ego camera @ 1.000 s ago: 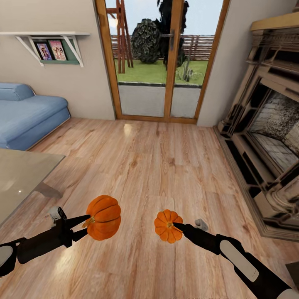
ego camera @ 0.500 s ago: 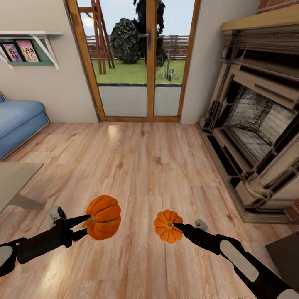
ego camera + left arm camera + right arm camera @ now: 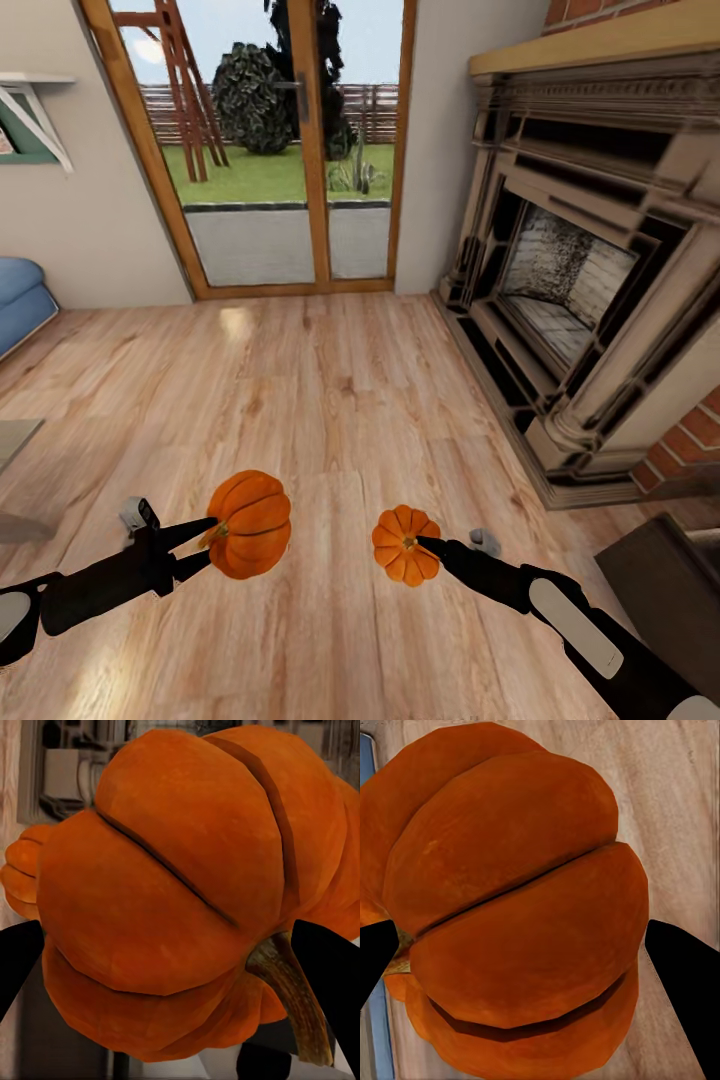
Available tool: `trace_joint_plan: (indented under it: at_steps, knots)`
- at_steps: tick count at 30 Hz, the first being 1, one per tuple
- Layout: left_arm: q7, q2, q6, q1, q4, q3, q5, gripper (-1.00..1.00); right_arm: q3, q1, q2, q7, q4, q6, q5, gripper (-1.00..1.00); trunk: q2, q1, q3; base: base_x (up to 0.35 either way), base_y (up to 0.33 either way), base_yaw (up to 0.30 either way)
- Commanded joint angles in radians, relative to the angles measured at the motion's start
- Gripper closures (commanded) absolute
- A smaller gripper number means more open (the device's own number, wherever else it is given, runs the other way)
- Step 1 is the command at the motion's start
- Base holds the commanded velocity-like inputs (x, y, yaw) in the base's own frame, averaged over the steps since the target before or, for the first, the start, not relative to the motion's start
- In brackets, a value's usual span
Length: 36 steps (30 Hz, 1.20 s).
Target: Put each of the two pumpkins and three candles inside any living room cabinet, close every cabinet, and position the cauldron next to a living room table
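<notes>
Pumpkins, both small ribbed orange ones, were clamped in the left gripper (image 3: 205,545) (image 3: 252,524) and right gripper (image 3: 425,548) (image 3: 404,544) above the wood-plank floor (image 3: 340,400), neither in a cabinet yet; candles, cauldron pending.

Sofa (image 3: 18,295) and wall shelf (image 3: 25,120) — both cut off at the frame's edge.

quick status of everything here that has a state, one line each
left end effector: shut on left pumpkin
left pumpkin: held off the floor
right end effector: shut on right pumpkin
right pumpkin: held off the floor
glass doors: closed
fireplace: unlit
</notes>
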Motion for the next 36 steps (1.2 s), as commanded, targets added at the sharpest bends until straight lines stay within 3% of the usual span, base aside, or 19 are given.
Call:
trace_joint_plan:
  at_steps: [1,36]
  knots:
    - [-0.007,0.001,0.003,-0.001,0.0,-0.001,0.005,1.0,0.002,-0.001,-0.001,0.002,0.0,0.002,-0.01,1.0,0.0,0.0,-0.001,0.0,0.0,-0.262]
    - [-0.008,-0.001,0.003,-0.001,0.002,-0.002,0.005,1.0,0.002,-0.001,-0.001,0.004,0.003,-0.005,-0.01,1.0,0.0,0.0,0.004,0.0,0.0,-0.272]
